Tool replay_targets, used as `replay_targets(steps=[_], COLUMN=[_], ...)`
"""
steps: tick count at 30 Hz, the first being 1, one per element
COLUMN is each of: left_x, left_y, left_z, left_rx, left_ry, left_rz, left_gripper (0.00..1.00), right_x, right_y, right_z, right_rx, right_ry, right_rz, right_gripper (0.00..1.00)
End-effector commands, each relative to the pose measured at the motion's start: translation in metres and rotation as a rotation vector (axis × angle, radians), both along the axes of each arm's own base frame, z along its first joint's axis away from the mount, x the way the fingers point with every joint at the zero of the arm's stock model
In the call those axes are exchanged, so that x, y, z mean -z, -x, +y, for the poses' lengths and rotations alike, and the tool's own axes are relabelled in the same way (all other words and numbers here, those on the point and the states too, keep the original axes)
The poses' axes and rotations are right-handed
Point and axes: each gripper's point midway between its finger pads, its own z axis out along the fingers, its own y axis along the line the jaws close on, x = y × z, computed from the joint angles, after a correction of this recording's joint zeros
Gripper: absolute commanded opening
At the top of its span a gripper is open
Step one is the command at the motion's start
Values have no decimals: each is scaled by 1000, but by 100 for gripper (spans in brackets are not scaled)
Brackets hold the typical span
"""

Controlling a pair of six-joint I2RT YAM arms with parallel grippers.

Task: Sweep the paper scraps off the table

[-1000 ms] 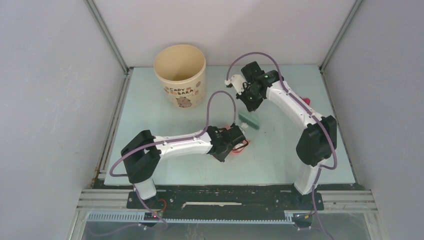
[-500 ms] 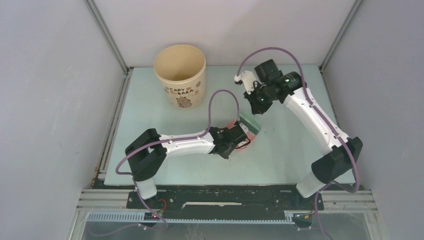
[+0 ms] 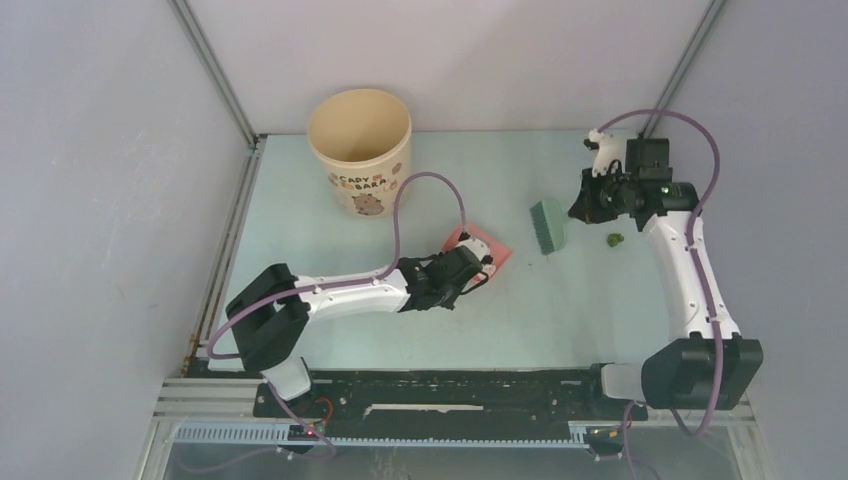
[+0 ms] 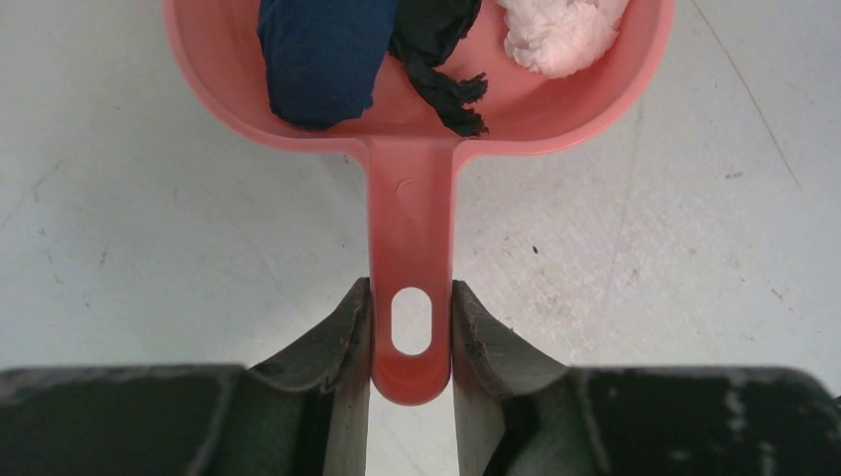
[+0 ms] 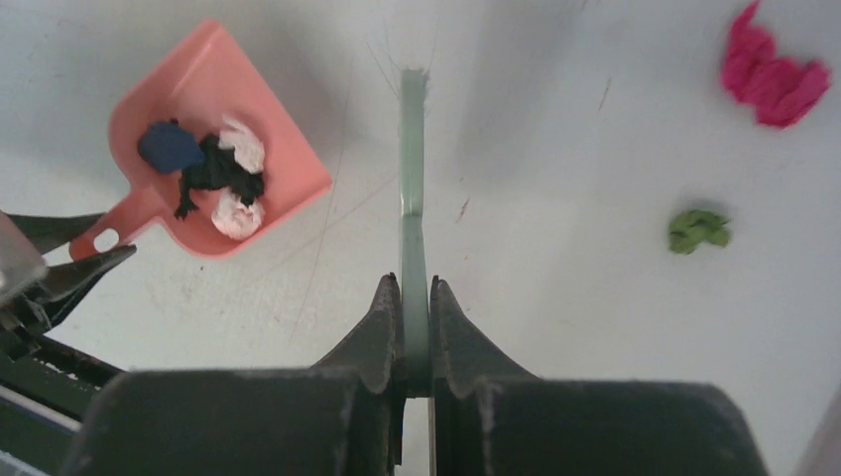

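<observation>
My left gripper (image 4: pixel 412 317) is shut on the handle of the pink dustpan (image 4: pixel 412 228), which lies on the table (image 3: pixel 330 250) near the middle (image 3: pixel 480 247). The pan holds paper scraps: a navy one (image 4: pixel 322 50), a dark one (image 4: pixel 436 59) and two white ones (image 4: pixel 560 35). My right gripper (image 5: pixel 415 297) is shut on the grey-green hand brush (image 5: pixel 413 149), held right of the dustpan in the top view (image 3: pixel 548 224). A green scrap (image 5: pixel 698 229) and a magenta scrap (image 5: pixel 774 77) lie loose on the table to the brush's right. The green one also shows in the top view (image 3: pixel 615 240).
A cream bin (image 3: pixel 360 150) with a cartoon print stands at the back left of the table. Grey metal rails (image 3: pixel 225 260) edge the table, with pale walls behind them. The right arm (image 3: pixel 690 280) runs along the right side.
My right arm has swung the brush from beside the dustpan out to the right side of the table. My left gripper has shifted the dustpan slightly back.
</observation>
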Motion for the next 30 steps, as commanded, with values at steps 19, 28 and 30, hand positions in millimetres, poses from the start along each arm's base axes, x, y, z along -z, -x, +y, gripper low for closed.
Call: replay_targets(steps=[19, 28, 30], left_x=[-156, -225, -236], left_y=[-44, -77, -86], left_z=[-3, 35, 46], left_rx=[-83, -187, -218], left_ry=[96, 209, 224], left_rz=[-156, -158, -171], left_gripper=[0, 0, 0], right_x=[69, 70, 69], right_y=[-14, -10, -10], right_z=[25, 31, 30], right_rx=[-59, -93, -97], right_ry=[-181, -202, -198], right_rz=[38, 49, 47], right_gripper=[0, 0, 0])
